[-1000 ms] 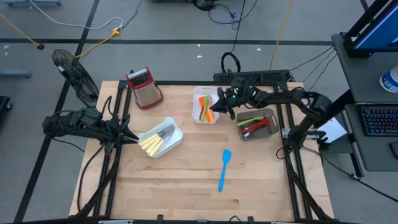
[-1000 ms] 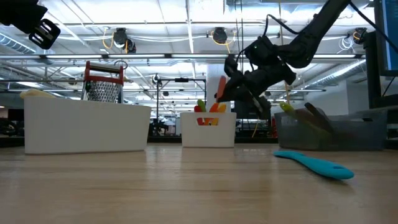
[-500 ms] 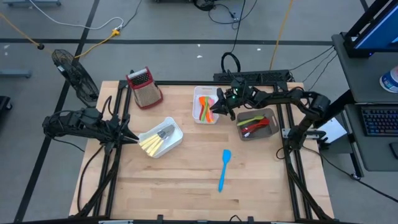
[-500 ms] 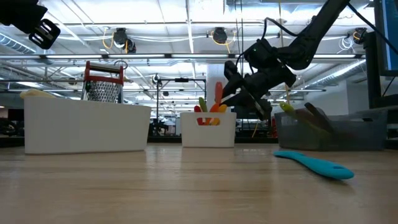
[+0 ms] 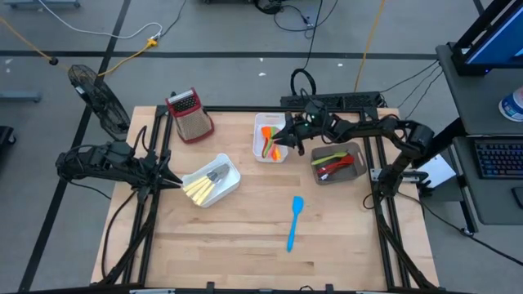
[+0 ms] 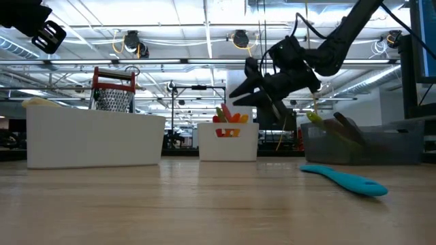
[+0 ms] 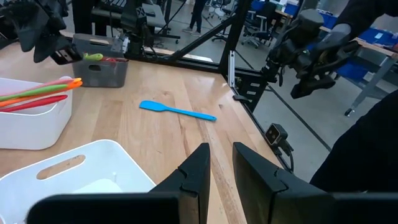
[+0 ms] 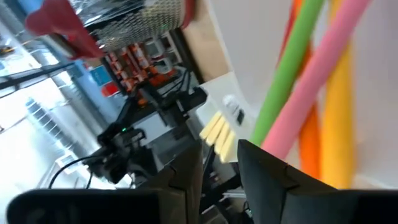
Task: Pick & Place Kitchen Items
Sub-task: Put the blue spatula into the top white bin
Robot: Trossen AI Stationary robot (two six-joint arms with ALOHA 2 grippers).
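My right gripper (image 5: 280, 135) hovers open just above the right rim of a small white bin (image 5: 260, 122), its fingers (image 6: 237, 93) spread with nothing between them. Orange, green and pink utensils (image 8: 292, 68) lie slanting in that bin, their ends showing above its wall (image 6: 228, 146). A blue spatula (image 5: 294, 222) lies flat on the wooden table, nearer the front. My left gripper (image 5: 170, 181) waits at the table's left edge beside a larger white bin (image 5: 227, 173). Its fingers (image 7: 199, 165) stand a narrow gap apart with nothing between them.
The larger white bin holds yellow and metal utensils (image 5: 203, 188). A grey bin (image 5: 355, 170) to the right of the small one holds red and green utensils. A metal grater with a red top (image 5: 189, 114) stands at the far left. Bare wood stretches around the spatula.
My right gripper has opened and let go of a pink utensil. The utensil stood nearly upright at the fingers, then dropped into the small white bin among the others. The gripper's fingers have tipped up toward level over the bin.
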